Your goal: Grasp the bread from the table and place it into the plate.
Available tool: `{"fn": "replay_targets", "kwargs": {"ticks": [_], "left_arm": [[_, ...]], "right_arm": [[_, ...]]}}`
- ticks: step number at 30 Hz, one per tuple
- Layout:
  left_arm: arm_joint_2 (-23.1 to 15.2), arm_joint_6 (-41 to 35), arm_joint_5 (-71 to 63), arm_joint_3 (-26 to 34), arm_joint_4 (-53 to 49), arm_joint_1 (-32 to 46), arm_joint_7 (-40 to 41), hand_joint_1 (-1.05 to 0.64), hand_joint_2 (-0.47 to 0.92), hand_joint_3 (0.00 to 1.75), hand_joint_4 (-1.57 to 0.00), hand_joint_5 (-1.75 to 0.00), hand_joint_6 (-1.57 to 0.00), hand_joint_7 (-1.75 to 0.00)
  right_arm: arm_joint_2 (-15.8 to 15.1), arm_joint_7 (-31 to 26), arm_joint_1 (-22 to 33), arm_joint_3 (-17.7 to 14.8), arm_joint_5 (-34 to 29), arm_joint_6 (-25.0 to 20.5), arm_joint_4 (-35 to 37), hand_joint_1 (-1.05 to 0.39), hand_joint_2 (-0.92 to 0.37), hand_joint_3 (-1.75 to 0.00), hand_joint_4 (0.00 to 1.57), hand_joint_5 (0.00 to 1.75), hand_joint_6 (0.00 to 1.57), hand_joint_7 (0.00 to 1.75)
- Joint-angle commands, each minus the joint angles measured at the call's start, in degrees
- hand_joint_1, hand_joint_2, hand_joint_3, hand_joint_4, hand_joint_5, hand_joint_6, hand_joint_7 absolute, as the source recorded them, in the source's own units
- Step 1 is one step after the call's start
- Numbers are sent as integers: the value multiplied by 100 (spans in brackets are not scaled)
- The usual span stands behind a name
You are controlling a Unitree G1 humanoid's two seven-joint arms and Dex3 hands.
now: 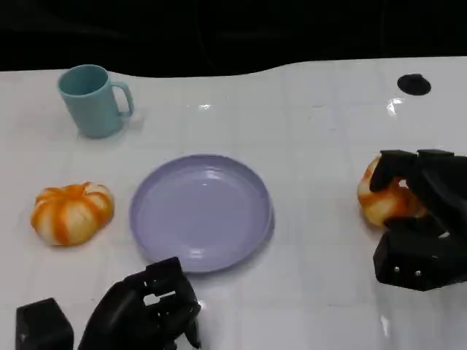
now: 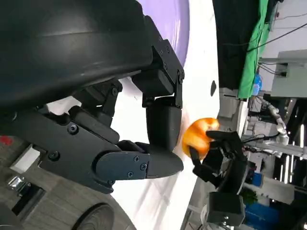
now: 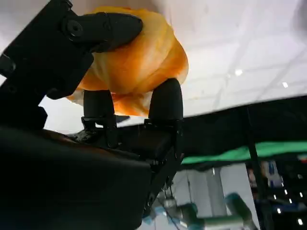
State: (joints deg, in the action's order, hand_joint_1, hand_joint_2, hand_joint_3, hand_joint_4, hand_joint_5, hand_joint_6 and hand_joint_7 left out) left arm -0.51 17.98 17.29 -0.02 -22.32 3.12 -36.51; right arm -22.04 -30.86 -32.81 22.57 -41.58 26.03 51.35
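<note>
Our right hand (image 1: 417, 219) is gripping the bread (image 1: 385, 195) on the table (image 1: 321, 131), well right of the plate (image 1: 201, 212); our left hand (image 1: 149, 310), fingers curled and holding nothing, is held still above the table, just below the plate.

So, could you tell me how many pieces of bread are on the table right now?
2. One bread lies free, left of the plate, below the mug. The other bread sits at the table's right side, gripped by the right hand.
</note>
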Motion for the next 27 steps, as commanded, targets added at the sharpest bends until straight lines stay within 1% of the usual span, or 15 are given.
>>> {"fn": "replay_targets", "kwargs": {"ticks": [1, 4, 7, 8, 10, 11, 13, 19, 21, 24, 27], "left_arm": [[-72, -4, -27, 33, 83, 58, 51, -61, 75, 51, -77, -175, -73, -148], [-73, 4, -11, 43, 56, 43, 28, -61, 75, 51, -77, -175, -73, -148], [-77, 26, -28, 44, 31, 30, 32, -59, 75, 52, -77, -175, -73, -147], [-77, 44, -44, 43, 16, 23, 40, -59, 75, 52, -77, -175, -73, -147], [-78, 60, -52, 44, -13, 12, 38, -60, 75, 52, -77, -175, -73, -147], [-78, 68, -41, 49, -46, -2, 16, -59, 75, 52, -76, -175, -73, -147], [-77, 94, -40, 54, -107, -31, 1, -58, 75, 52, -76, -175, -72, -146], [-68, 51, 12, 56, -128, -42, -35, -59, 75, 52, -77, -175, -74, -146], [-78, 42, 25, 55, -85, -17, -46, -60, 75, 52, -77, -175, -74, -146], [-96, 34, 39, 61, -35, 17, -55, -60, 75, 52, -78, -175, -74, -145], [-99, 33, 54, 71, -27, 30, -59, -59, 75, 52, -78, -175, -74, -145]], "right_arm": [[-19, -260, 170, -108, 91, 69, -304, -6, -37, -115, 93, 175, 81, 159], [6, -362, 231, -127, 97, 146, -461, -4, -36, -117, 93, 175, 82, 159], [45, -356, 277, -183, 203, 365, -613, -1, -31, -124, 96, 175, 86, 154], [61, -310, 291, -206, 256, 432, -668, 0, -29, -130, 96, 175, 86, 154], [97, -270, 311, -231, 311, 571, -790, 0, -26, -135, 96, 175, 86, 156], [116, -250, 321, -229, 318, 613, -865, 1, -23, -140, 98, 175, 86, 157], [152, -200, 335, -213, 305, 637, -1021, 1, -21, -144, 99, 175, 86, 158], [419, 79, 431, -206, 458, 780, -1410, 1, -17, -151, 102, 175, 88, 157], [522, 265, 446, -201, 506, 784, -1572, 0, -16, -154, 101, 175, 88, 157], [682, 445, 409, -154, 508, 835, -1721, 0, -16, -156, 102, 175, 88, 160], [838, 580, 333, -107, 488, 874, -1718, -2, -17, -157, 102, 175, 84, 166]]}}
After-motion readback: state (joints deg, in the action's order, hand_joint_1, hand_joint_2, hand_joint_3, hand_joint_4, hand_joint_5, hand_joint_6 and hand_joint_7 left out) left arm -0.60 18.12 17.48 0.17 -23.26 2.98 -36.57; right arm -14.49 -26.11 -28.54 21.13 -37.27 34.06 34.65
